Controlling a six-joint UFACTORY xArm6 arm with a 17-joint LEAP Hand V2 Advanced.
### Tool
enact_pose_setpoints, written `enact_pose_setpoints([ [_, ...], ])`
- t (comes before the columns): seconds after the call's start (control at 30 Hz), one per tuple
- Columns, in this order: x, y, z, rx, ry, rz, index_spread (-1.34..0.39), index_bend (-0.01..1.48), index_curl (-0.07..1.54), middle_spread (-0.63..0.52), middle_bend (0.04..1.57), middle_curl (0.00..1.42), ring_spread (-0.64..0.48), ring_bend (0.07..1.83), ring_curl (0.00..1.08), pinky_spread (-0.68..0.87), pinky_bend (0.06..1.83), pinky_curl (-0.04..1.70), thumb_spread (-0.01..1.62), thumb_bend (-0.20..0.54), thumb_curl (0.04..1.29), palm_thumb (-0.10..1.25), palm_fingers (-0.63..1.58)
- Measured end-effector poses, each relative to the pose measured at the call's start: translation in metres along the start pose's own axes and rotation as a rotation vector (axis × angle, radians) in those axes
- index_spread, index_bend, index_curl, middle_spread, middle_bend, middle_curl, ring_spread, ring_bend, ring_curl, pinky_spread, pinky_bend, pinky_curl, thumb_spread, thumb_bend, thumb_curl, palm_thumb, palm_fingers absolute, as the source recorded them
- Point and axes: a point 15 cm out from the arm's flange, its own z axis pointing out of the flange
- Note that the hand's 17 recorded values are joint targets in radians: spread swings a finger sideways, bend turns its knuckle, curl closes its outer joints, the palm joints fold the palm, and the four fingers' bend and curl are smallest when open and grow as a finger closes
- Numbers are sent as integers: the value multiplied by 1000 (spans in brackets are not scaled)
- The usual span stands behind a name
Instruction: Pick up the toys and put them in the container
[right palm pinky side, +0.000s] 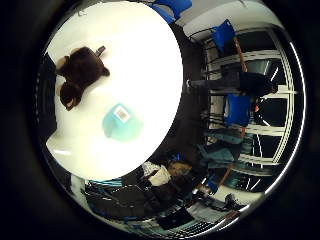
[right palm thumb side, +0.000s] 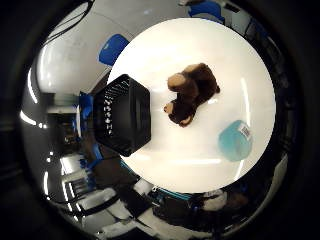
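Looking down from high above the white round tabletop, with no toy picked up yet.

No part of the hand shows in either palm view, so whether its fingers are apart or together cannot be told. The brown plush monkey lies on the tabletop beside the black container, apart from it; the light blue cup-like toy lies on its side farther off, near the tabletop's edge. To do this step well, I judge the hand should come down centred over the monkey's soft body, the nearer toy to the container, and close around its middle. The container's inside looks dark and, as far as shows, holds nothing.
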Motion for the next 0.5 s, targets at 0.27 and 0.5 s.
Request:
enact_pose_setpoints([
  [0.27,-20,-20,38,-70,4,-28,-328,151,243,143,186,302,236,329,258,466,602,293,841,-34,307,205,-23],
  [0.5,-34,-30,80,-118,-26,-34,-339,149,238,149,185,295,237,324,259,460,588,292,843,-33,306,211,-29],
])
